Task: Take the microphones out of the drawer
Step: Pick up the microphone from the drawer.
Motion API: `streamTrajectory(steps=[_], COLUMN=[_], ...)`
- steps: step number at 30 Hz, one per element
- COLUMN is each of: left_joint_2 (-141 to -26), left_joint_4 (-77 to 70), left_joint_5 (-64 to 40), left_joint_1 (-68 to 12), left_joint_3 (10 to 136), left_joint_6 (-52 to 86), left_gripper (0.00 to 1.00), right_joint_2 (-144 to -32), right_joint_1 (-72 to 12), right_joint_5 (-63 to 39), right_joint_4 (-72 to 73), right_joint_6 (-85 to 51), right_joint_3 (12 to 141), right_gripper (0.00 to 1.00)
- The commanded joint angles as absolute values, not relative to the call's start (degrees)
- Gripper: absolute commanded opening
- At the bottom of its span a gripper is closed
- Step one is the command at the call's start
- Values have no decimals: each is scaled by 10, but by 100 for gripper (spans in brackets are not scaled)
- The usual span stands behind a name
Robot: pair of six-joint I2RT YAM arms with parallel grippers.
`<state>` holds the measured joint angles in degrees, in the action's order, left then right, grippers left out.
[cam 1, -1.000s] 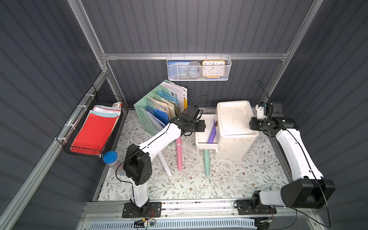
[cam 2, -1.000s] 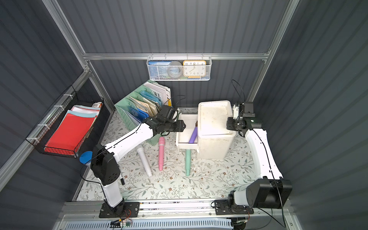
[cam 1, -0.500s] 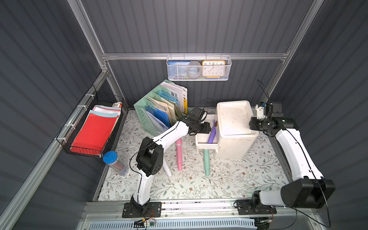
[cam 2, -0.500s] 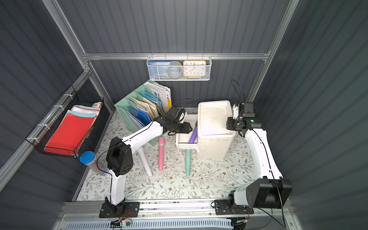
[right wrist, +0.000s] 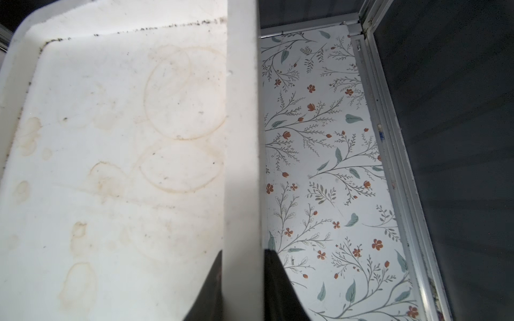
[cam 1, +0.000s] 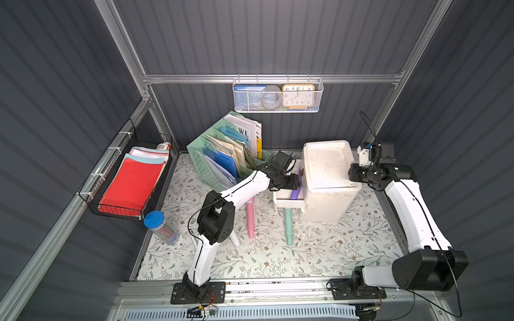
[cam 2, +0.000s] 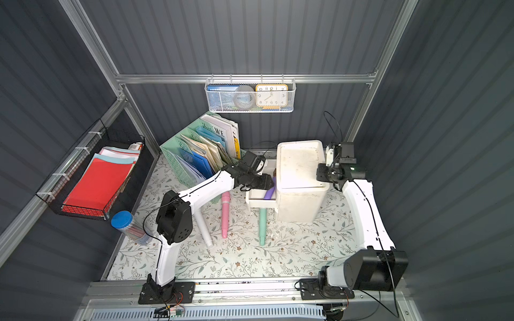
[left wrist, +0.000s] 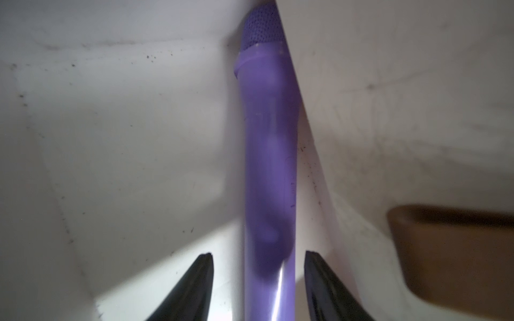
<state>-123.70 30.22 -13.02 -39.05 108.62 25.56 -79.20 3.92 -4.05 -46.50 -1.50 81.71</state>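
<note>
floral mat (cam 1: 319, 250) | mic (left wrist: 268, 166): in open drawer (cam 1: 283, 201), along its box-side wall | left gripper (left wrist: 258, 253): fingers spread astride mic, not touching | right gripper (right wrist: 244, 251): clamped on box (right wrist: 111, 139) rim | risk: one finger jams on that wall (little room); glossy mic slips

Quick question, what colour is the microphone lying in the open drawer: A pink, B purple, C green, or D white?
B: the microphone in the drawer is purple, framed by the open left hand; the right hand grips the cabinet rim.
</note>
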Motion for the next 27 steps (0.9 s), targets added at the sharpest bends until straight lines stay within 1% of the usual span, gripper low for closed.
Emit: streamTrajectory(steps=[1,22,24,27], left_joint_2=[-1254,-1303,-1303,-1301], left_joint_4=[334,377,378,379], left_joint_5=[-110,-49,-43,-33], left_joint_1=[-395,-424,-426,-428], left_joint_3=[1111,1172,1173,1172], left_joint_6=[237,225,225,223], left_gripper=[57,55,54,50], right_joint_2=[-806,-809,-809,-809], right_joint_1=[42,42,42,42], right_joint_5=[-104,-106,-106,-106], right_joint_4=[-534,-534,-534,-534], right_joint_6=[-67,-67,-67,-68], right_joint_3=[785,784,784,784], right_gripper=[1,1,1,1])
